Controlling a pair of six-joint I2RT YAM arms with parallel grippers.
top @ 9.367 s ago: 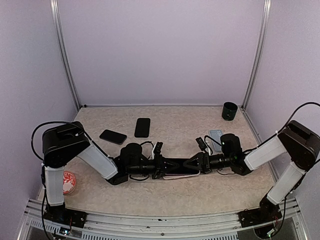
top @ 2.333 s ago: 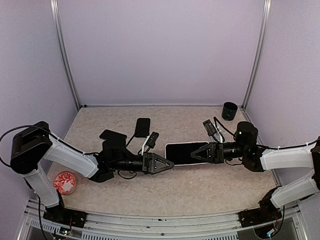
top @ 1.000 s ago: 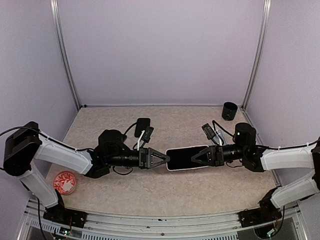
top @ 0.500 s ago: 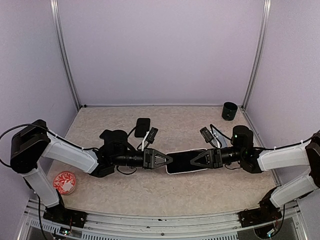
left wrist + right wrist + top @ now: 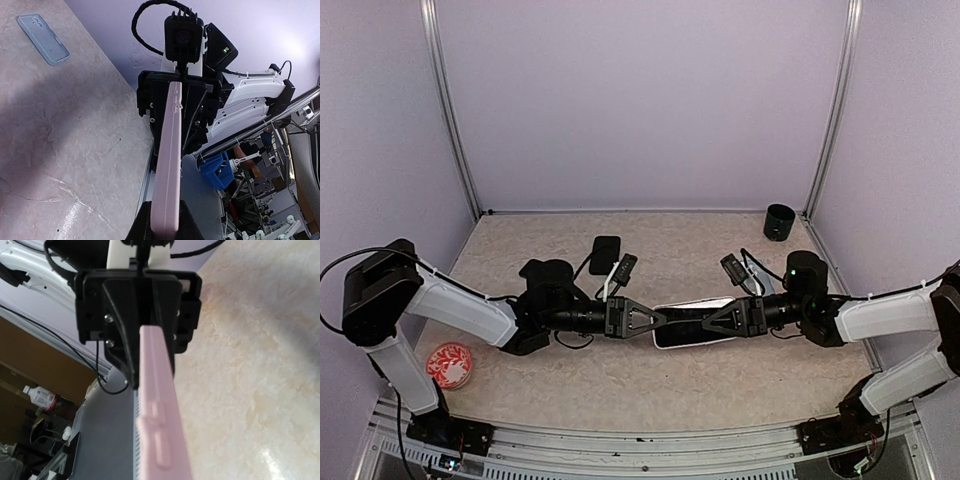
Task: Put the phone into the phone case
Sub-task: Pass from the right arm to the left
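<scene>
Above the tabletop [image 5: 650,390], my left claw [image 5: 665,320] is clamped on one end of the pink phone case [image 5: 167,165], my right claw [image 5: 706,319] on the other. The phone [image 5: 685,322] seems seated inside. I should squeeze evenly, level. A black handset [image 5: 605,252] and cup [image 5: 779,221] sit well apart.

So the pale pink, soft-looking phone case [image 5: 686,325] hangs mid-table between my two claws, long axis running left to right. My left claw [image 5: 662,321] pinches one short end and my right claw [image 5: 708,318] has the other. From above, its broad side looks dark with a pale rim, and I can't tell if a phone sits inside. My wrist views see it edge-on, side-button bumps showing. A black slab phone [image 5: 605,250] lies flat further back.
</scene>
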